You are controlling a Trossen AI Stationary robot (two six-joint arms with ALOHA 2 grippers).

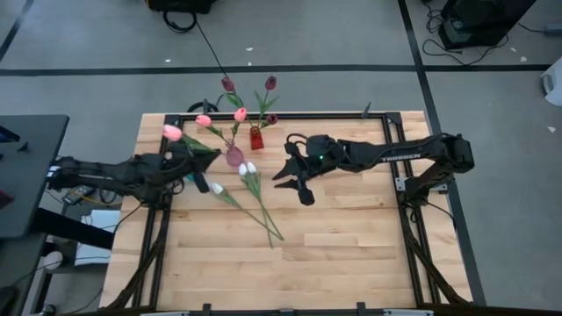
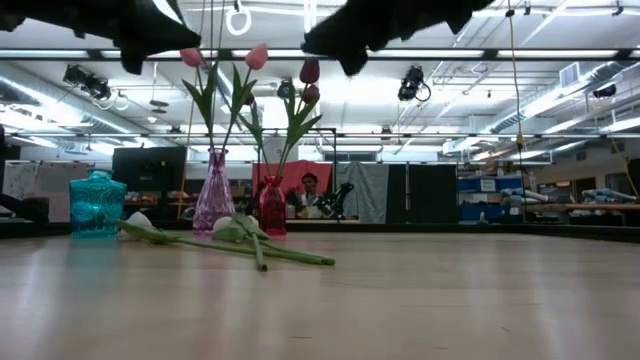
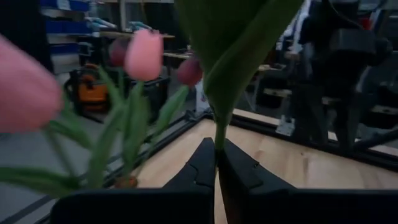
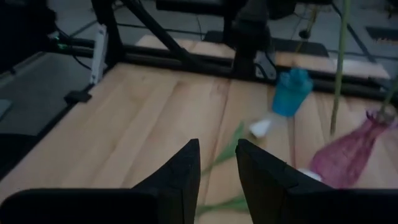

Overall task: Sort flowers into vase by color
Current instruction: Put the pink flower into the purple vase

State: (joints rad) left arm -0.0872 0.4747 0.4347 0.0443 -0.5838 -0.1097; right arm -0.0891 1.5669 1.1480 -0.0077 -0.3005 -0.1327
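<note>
My left gripper (image 1: 211, 157) hangs above the table's left part, shut on a pink tulip whose head (image 1: 172, 132) points toward the far left. A pink vase (image 1: 234, 156) next to it holds two pink tulips (image 1: 204, 120). The red vase (image 1: 255, 138) behind it holds maroon tulips (image 1: 270, 82). Three white tulips (image 1: 248, 168) lie flat on the wood, their stems running toward the near edge. My right gripper (image 1: 294, 178) hovers open to the right of the white tulips, with nothing between its fingers (image 4: 186, 165). The blue vase (image 2: 97, 205) stands at the left. My left gripper pinches the pink tulip's green stem (image 3: 218, 138) between its two fingertips, just below a broad leaf (image 3: 239, 37). The fingers point level. The flower is lifted clear of the table, and its head (image 3: 25, 93) lies off to one side of the gripper.
A black metal frame (image 1: 378, 116) runs along the table's far and side edges. Bare wood (image 1: 351, 254) spreads across the near half of the table. The white tulips' stems (image 1: 268, 224) cross the middle. A person sits in the room far behind the vases (image 2: 310, 190).
</note>
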